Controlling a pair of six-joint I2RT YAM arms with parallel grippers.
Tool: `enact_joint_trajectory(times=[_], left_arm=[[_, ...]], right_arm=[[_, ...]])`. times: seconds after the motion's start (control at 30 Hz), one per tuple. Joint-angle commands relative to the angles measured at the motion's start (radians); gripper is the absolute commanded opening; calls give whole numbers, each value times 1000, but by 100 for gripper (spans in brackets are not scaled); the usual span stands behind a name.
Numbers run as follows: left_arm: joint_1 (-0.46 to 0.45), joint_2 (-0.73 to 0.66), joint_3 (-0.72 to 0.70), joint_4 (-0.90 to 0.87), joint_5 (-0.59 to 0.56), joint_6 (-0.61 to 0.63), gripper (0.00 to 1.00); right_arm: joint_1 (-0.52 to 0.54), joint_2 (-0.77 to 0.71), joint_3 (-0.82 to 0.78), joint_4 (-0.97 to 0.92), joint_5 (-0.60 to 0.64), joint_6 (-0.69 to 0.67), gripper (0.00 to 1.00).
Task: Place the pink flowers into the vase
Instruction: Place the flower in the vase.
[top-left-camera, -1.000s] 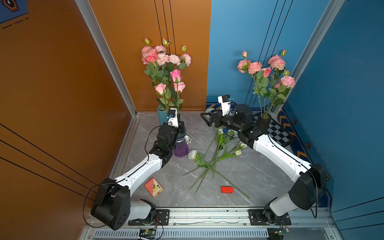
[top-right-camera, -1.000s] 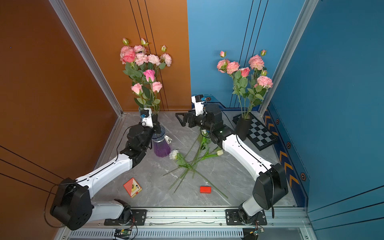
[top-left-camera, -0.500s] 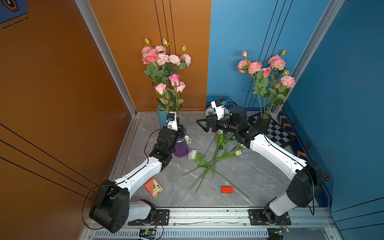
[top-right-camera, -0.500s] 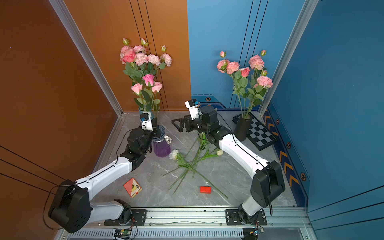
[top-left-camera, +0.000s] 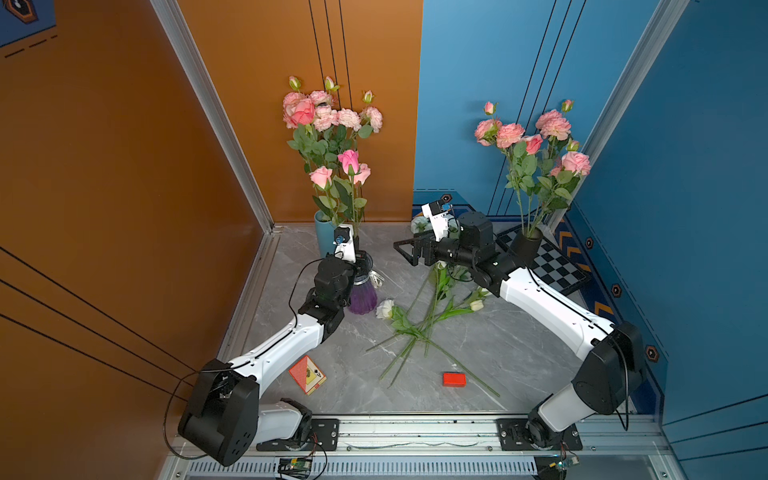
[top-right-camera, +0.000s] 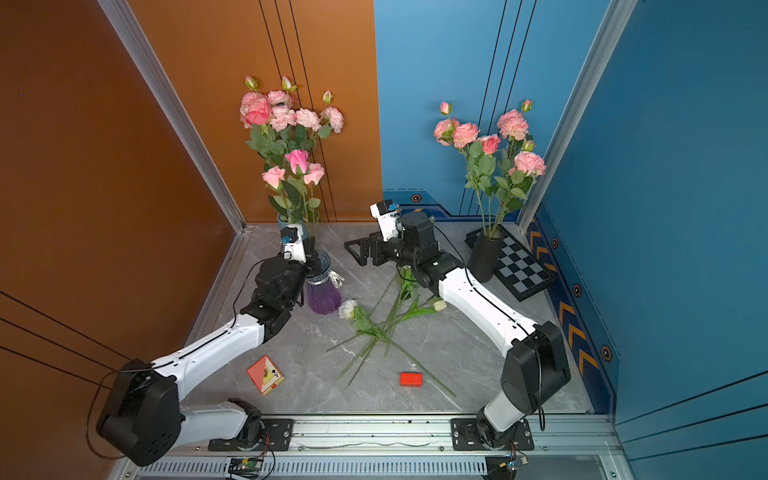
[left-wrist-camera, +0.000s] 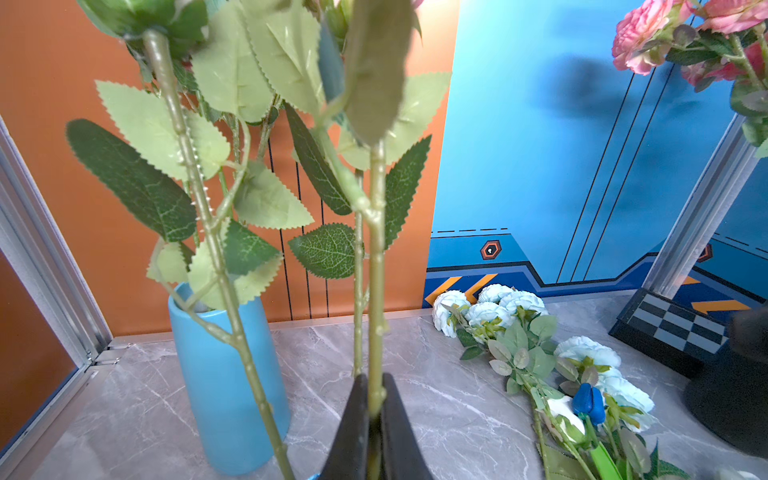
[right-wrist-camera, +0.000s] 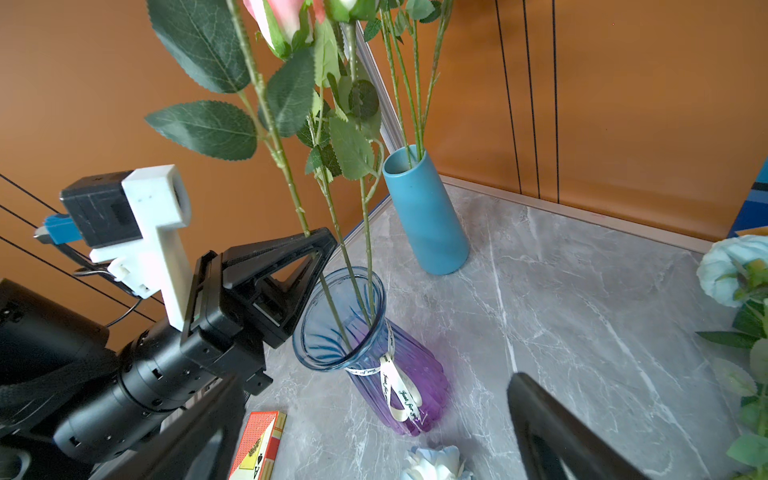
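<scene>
So the left pincer (left-wrist-camera: 374, 415) is pinched tight on a green stem of the long-stemmed artificial pink flowers (top-left-camera: 348, 166), right above the ribbed blue-to-purple glass vase (right-wrist-camera: 374, 365) with a white ribbon. In the right wrist view the stems already go down into the vase mouth. The right pincer (top-left-camera: 409, 249) hangs wide open with nothing in it, near the vase over the grey marble worktop (top-left-camera: 498, 353). White flowers (top-left-camera: 384, 308) lie loose on the worktop.

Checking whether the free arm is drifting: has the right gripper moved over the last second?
Yes. In both top views the right gripper has moved away from the black vase, toward the purple vase.
</scene>
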Motion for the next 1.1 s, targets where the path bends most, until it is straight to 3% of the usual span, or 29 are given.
enact_joint_trajectory(times=[0.0, 0.4, 0.47, 0.83, 1.07], left_arm=[[-10, -25, -20, 15, -14, -10, 11], [-19, -47, -21, 14, -7, -13, 20], [-20, -63, -18, 12, 3, -13, 28], [-33, -136, 52, -143, 47, -21, 53], [-38, -190, 78, -267, 56, -16, 67]], right_arm=[[2, -4, 18, -27, 24, -17, 100], [2, -17, 4, -29, 34, -23, 100], [2, -22, 1, -29, 36, -25, 100], [-6, -23, -15, -26, 54, -23, 100], [-43, -14, 47, -212, 155, -42, 100]])
